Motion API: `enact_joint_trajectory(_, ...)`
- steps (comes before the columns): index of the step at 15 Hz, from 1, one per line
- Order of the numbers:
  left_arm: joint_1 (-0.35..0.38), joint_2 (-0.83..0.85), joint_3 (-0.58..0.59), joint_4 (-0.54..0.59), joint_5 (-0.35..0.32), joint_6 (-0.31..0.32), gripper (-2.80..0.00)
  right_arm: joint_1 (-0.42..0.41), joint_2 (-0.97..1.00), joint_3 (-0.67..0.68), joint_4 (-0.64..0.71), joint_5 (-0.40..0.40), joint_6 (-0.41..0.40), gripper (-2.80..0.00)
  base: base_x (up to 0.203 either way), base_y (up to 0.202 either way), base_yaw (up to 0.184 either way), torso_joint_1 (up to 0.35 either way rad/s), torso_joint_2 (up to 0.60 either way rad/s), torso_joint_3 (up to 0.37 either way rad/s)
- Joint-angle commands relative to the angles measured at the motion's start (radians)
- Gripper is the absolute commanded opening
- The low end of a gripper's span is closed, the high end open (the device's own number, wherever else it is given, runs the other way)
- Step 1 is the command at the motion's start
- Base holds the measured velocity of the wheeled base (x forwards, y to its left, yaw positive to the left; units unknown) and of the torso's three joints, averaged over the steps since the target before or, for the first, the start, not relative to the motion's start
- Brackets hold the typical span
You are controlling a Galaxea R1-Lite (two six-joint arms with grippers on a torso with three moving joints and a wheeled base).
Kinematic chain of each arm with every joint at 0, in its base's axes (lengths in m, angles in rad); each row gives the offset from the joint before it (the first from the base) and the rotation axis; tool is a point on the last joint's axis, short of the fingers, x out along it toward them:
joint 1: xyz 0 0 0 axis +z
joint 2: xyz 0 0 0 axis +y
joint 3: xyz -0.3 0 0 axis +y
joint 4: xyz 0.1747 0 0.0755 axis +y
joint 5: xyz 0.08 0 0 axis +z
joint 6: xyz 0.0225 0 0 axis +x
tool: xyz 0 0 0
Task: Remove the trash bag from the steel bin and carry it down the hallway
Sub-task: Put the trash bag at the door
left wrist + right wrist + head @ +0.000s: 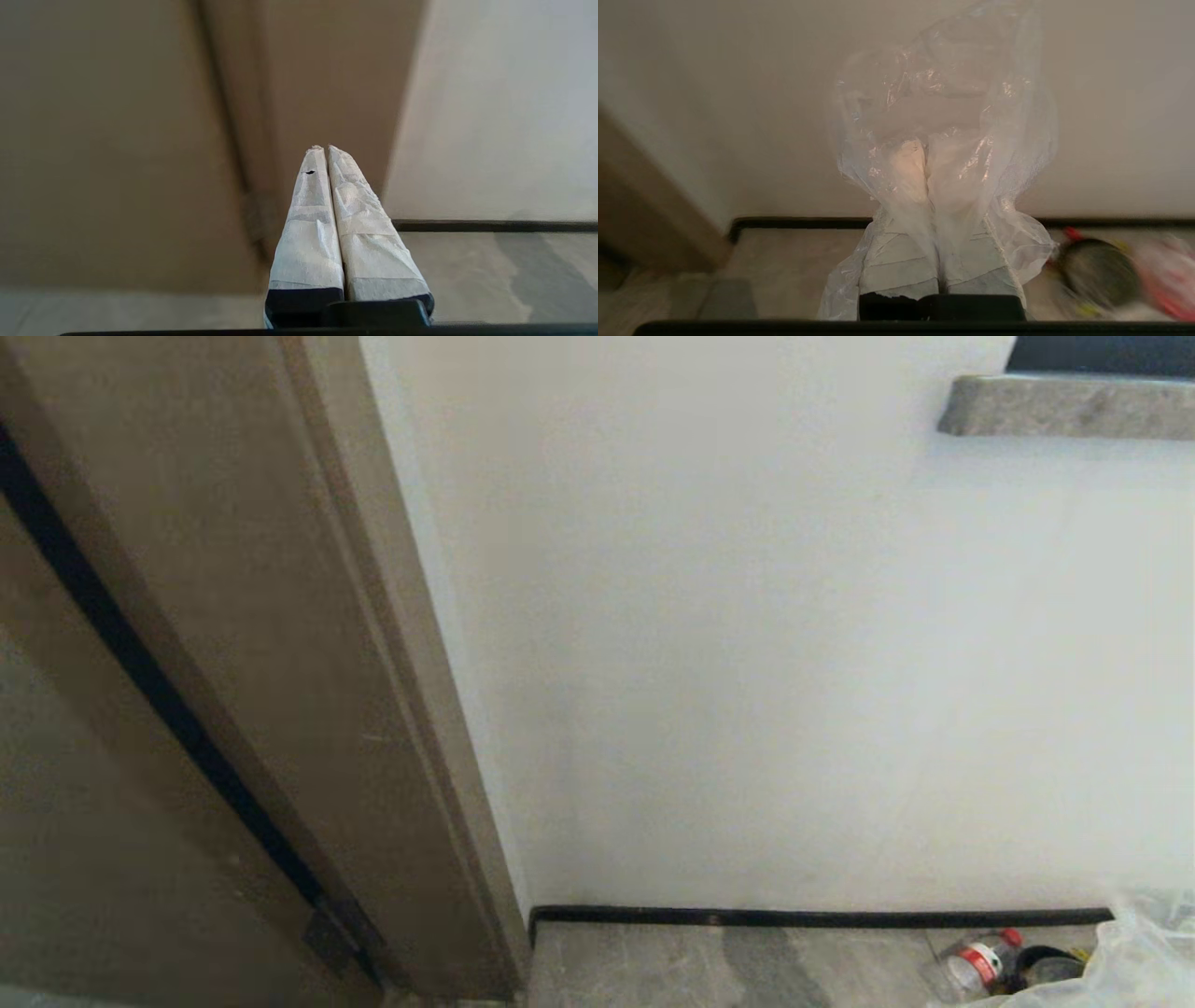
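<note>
Right wrist view shows the right gripper (927, 154) clamped tight on the trash bag (943, 93), which drapes over its fingers, out of the steel bin. Left gripper (324, 148) is closed and empty. Hallway carrying remains, I judge.

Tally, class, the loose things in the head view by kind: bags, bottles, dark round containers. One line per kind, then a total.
Bags: 1, the clear trash bag at the lower right corner.
Bottles: 1, a red-capped bottle on the floor.
Dark round containers: 1, a container beside the bottle.
Total: 3
</note>
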Motion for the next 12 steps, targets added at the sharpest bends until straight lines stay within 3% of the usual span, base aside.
enact_joint_trajectory(1, 0.0, 0.0, 0.0, 0.0, 0.001, 0.0, -2.8, 0.001, 0.0, 0.0, 0.001, 0.001, 0.003, -2.8, -0.004, -0.011, 0.137, 0.0, 0.01, 0.007)
enact_joint_trajectory(12, 0.0, 0.0, 0.0, 0.0, 0.001, -0.002, -2.8, 0.001, 0.0, 0.0, 0.001, 0.001, 0.001, -2.8, 0.0, -0.001, 0.014, 0.0, 0.0, 0.001)
